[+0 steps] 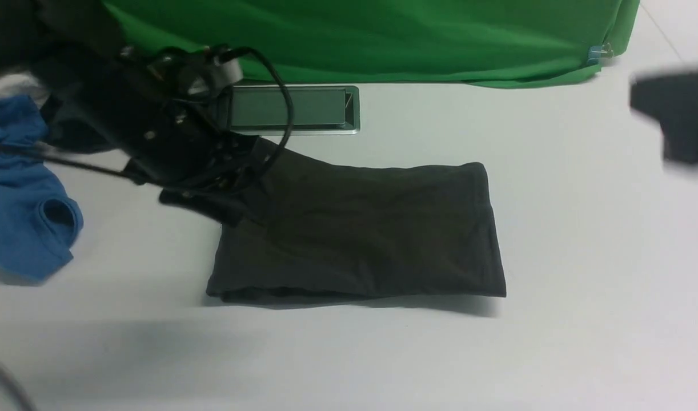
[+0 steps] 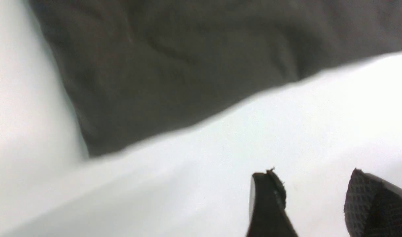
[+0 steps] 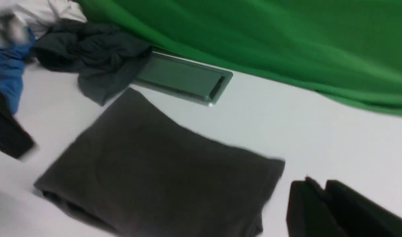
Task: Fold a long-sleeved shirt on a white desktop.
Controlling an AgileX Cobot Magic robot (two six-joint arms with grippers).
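Observation:
The long-sleeved shirt (image 1: 360,228) lies folded into a dark charcoal rectangle in the middle of the white desktop (image 1: 583,257); no print shows. My left arm (image 1: 155,131) reaches in from the left and ends over the shirt's far left corner. In the left wrist view my left gripper (image 2: 311,174) is open over bare white desktop (image 2: 220,164), with nothing between its fingers and the shirt's edge (image 2: 174,72) just beyond. My right gripper (image 3: 319,184) hangs off the shirt's right side (image 3: 161,171), its fingers together on nothing. It shows as a dark blur (image 1: 677,117) at the right edge of the front view.
A blue garment (image 1: 23,194) lies at the left edge, with a slate-grey garment (image 3: 89,56) and some white cloth (image 3: 39,13) behind it. A metal cable hatch (image 1: 292,108) is set in the desktop behind the shirt. A green cloth backdrop (image 1: 383,34) closes the far side.

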